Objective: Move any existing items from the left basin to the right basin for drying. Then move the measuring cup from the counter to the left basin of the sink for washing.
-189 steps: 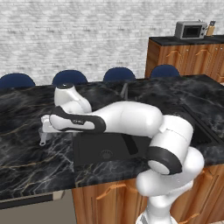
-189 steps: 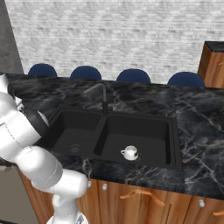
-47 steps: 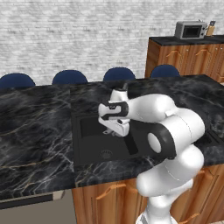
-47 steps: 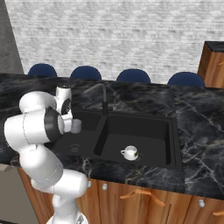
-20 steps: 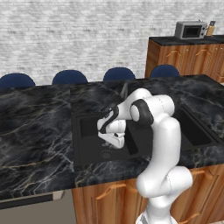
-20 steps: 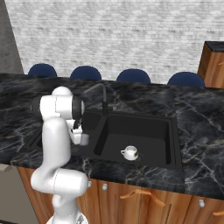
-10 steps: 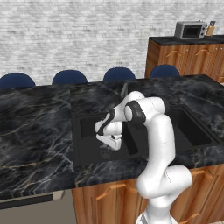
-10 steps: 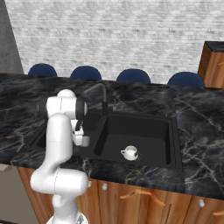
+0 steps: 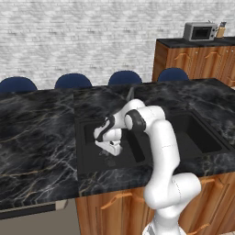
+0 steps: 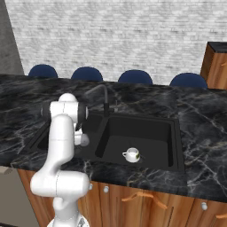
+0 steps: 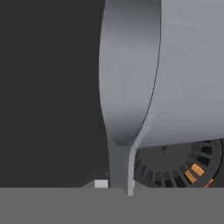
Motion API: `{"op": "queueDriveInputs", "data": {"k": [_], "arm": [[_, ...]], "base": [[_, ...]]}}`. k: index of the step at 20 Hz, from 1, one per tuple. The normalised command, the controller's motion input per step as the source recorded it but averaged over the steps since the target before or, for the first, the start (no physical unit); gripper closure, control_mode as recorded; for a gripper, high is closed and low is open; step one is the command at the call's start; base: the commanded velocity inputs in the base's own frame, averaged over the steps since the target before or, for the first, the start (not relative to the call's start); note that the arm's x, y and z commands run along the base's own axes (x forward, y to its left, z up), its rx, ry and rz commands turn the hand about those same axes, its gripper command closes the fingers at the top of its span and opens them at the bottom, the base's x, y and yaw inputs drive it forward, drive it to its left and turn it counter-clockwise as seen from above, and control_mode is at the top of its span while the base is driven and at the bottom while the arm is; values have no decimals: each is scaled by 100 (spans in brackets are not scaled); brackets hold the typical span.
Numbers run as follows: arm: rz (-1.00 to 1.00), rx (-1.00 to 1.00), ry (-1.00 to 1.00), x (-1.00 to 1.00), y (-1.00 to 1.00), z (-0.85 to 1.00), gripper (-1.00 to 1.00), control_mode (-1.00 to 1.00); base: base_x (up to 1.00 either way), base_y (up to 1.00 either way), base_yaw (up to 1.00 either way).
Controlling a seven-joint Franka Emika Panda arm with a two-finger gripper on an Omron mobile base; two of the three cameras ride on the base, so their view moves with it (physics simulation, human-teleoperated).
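Reaching down into the left basin, the gripper has its fingers closed on the handle of the measuring cup, directly above the drain. Rightward, the divider, then the small white cup in the right basin.

White brick wall, blue chairs, wood cabinet w/ microwave.

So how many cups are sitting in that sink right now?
2. A small white-silver cup rests on the floor of the right basin. The grey measuring cup is over the left basin, on the gripper. None seems hidden.
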Motion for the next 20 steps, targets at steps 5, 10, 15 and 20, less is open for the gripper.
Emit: {"op": "queueDriveInputs", "data": {"k": [5,10,15,20], "arm": [[0,2,-1,-7,-4,-7,-100,-100],[0,3,-5,-26,-26,12,-100,-100],[-1,2,-4,-18,-8,47,-100,-100],[-2,0,0,-11,0,71,-100,-100]], "base": [[0,0,0],[0,0,0],[0,0,0],[0,0,0]]}}
